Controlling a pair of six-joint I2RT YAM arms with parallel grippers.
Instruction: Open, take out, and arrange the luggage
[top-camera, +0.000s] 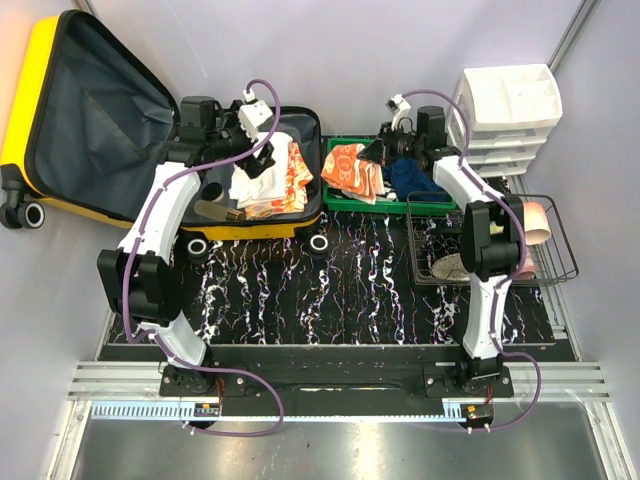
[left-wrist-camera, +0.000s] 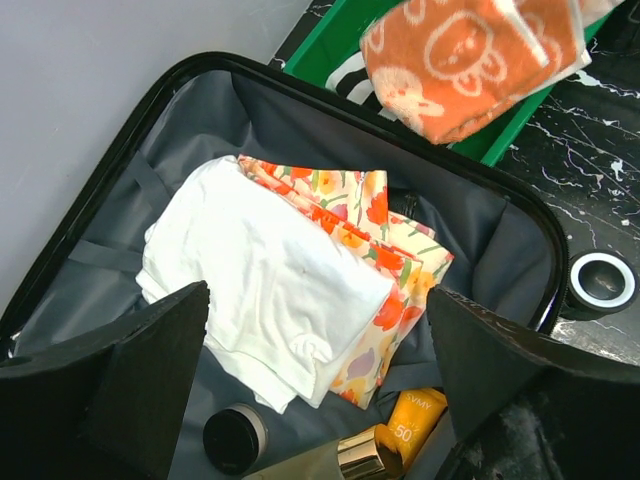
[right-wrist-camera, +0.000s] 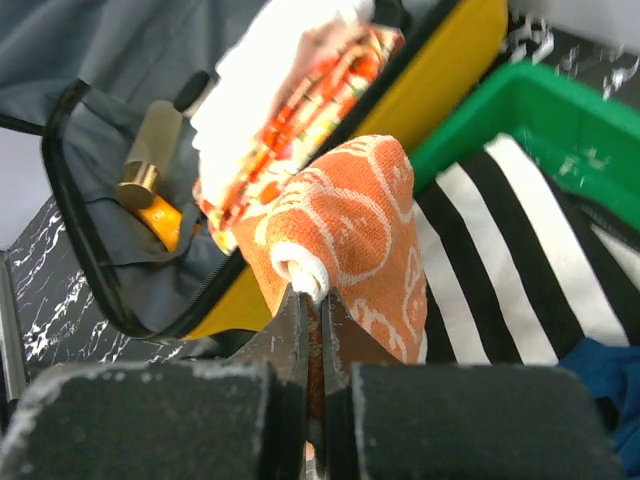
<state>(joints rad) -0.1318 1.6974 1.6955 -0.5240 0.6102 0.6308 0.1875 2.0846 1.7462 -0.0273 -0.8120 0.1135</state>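
Two risks stood out. The right gripper (right-wrist-camera: 312, 300), pinched shut on only a fold of the orange towel (right-wrist-camera: 355, 215) above the green tray (right-wrist-camera: 520, 105), could have let the cloth slip or unroll over the tray's rim. The left gripper (left-wrist-camera: 318, 298), jaws spread wide and empty, could have closed on the white garment (left-wrist-camera: 260, 270) and the floral cloth (left-wrist-camera: 390, 250) together, dragging the stack. The luggage (top-camera: 262, 229) lay open at the table's (top-camera: 350, 290) left, its lower shell directly beneath the left fingers and near the right ones.
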